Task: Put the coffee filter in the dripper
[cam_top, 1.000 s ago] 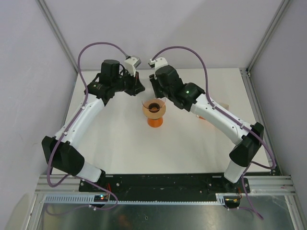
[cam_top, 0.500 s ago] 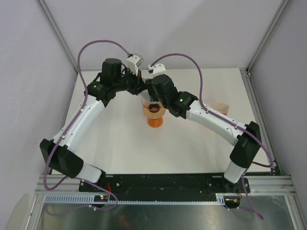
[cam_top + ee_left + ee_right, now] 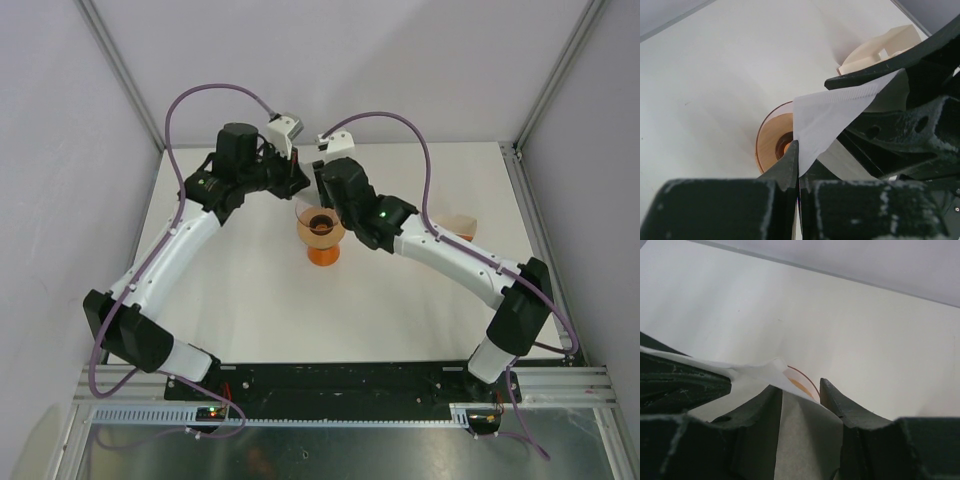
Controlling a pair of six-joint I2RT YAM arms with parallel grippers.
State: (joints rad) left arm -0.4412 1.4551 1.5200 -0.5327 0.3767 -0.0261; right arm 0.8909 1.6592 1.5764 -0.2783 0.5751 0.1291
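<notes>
The coffee filter [image 3: 832, 114], thin white paper, hangs over the dripper [image 3: 321, 226], a clear funnel sitting on an orange cup [image 3: 322, 252]. My left gripper [image 3: 799, 169] is shut on the filter's lower corner, just above the dripper's rim [image 3: 766, 134]. My right gripper [image 3: 801, 394] faces it from the other side. Its jaws stand apart, and the filter's paper [image 3: 807, 440] lies in the gap between the two fingers. From above, both grippers [image 3: 298, 183] [image 3: 323, 190] meet over the funnel's far rim and hide most of the filter.
A beige-orange object [image 3: 461, 224] lies on the white table to the right of the right forearm and shows pale in the left wrist view [image 3: 879, 46]. Grey walls close in the table at the back and on both sides.
The right arm turned its gripper slightly beside the left gripper above the dripper. The left gripper shifted slightly to the right. The dripper stayed put.
</notes>
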